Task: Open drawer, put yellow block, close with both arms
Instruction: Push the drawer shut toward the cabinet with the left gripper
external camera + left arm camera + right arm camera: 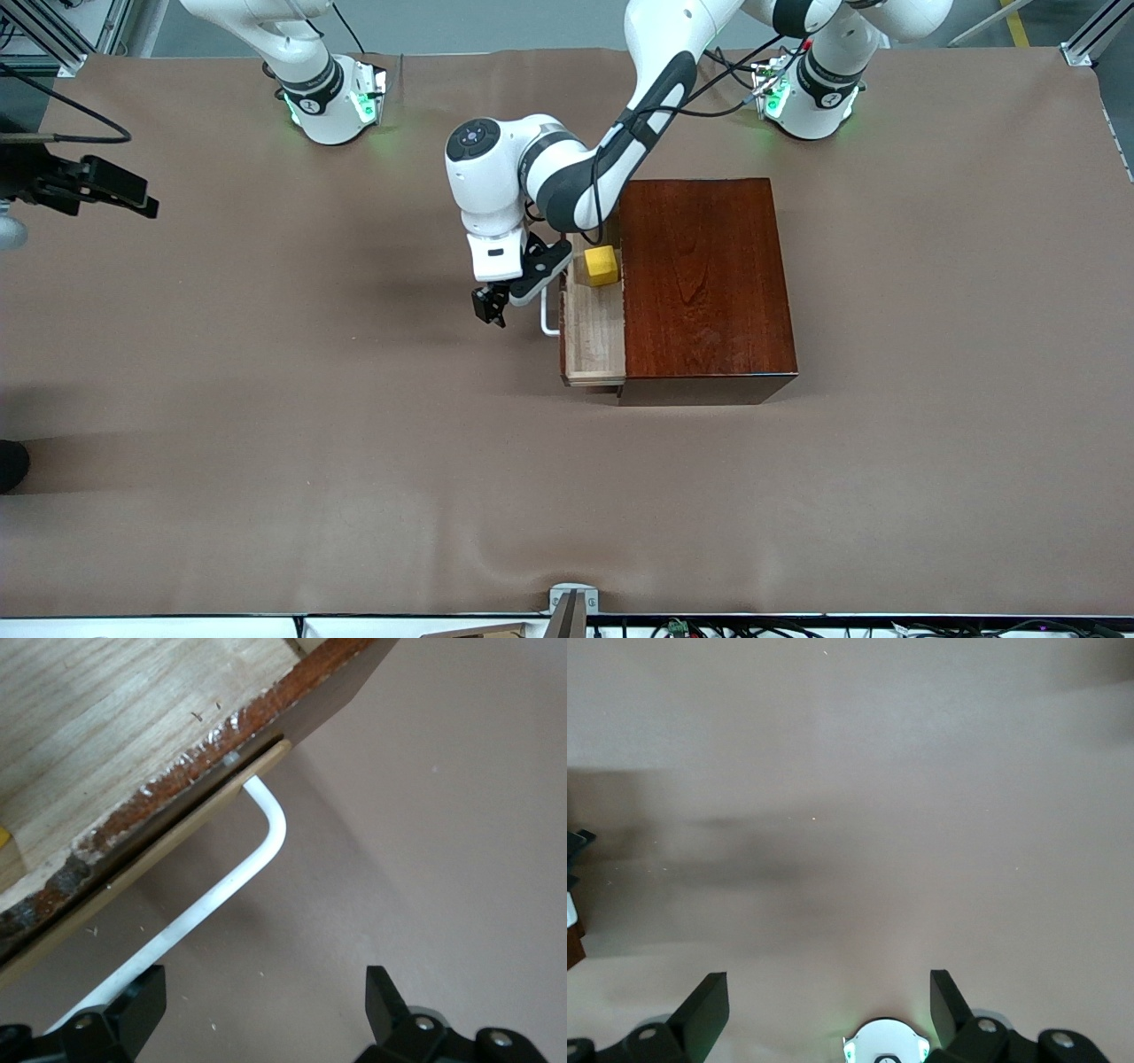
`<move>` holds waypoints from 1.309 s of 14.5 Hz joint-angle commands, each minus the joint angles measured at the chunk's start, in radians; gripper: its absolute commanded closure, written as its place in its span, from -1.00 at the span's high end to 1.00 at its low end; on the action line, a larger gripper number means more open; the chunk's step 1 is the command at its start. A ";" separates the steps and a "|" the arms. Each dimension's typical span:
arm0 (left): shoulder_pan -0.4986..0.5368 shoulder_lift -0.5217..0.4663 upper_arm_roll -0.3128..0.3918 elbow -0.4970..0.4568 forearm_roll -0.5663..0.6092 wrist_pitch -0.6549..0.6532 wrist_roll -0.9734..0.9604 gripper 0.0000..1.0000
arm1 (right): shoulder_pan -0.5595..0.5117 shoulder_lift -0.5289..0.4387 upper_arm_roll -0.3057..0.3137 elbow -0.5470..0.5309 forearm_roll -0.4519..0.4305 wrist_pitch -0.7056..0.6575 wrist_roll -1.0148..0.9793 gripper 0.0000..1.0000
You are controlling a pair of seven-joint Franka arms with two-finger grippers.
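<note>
Drawer [592, 332] pulled out of wooden box [704, 283], yellow block [601, 265] inside. Left hand [493, 306] open, just beside white handle [213, 895]. Right hand [824, 1014] open above bare bench [266, 399], moving. No legible writing.

White arms [651, 62] (grey bands), black fingers [133, 1010].

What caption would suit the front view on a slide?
Yellow block lies in the open drawer; left pincer open beside its white handle.
</note>
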State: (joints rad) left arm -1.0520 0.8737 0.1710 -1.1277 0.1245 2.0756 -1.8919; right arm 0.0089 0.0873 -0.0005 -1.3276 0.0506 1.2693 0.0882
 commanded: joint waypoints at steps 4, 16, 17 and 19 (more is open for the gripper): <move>0.030 -0.013 0.009 -0.012 0.030 -0.153 -0.016 1.00 | -0.082 -0.079 0.019 -0.084 -0.015 0.045 -0.091 1.00; 0.040 -0.019 0.016 -0.020 0.064 -0.319 -0.027 1.00 | -0.021 -0.095 0.030 -0.104 -0.011 0.073 -0.104 1.00; 0.038 -0.019 0.015 -0.020 0.066 -0.319 -0.027 1.00 | -0.021 -0.095 0.030 -0.102 -0.014 0.073 -0.104 1.00; 0.040 -0.019 0.016 -0.020 0.070 -0.319 -0.027 1.00 | -0.020 -0.095 0.030 -0.099 -0.018 0.074 -0.105 1.00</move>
State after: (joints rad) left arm -1.0149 0.8717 0.1903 -1.1325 0.1567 1.7935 -1.9014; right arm -0.0182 0.0211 0.0303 -1.4020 0.0440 1.3314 -0.0134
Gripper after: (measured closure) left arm 0.000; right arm 0.000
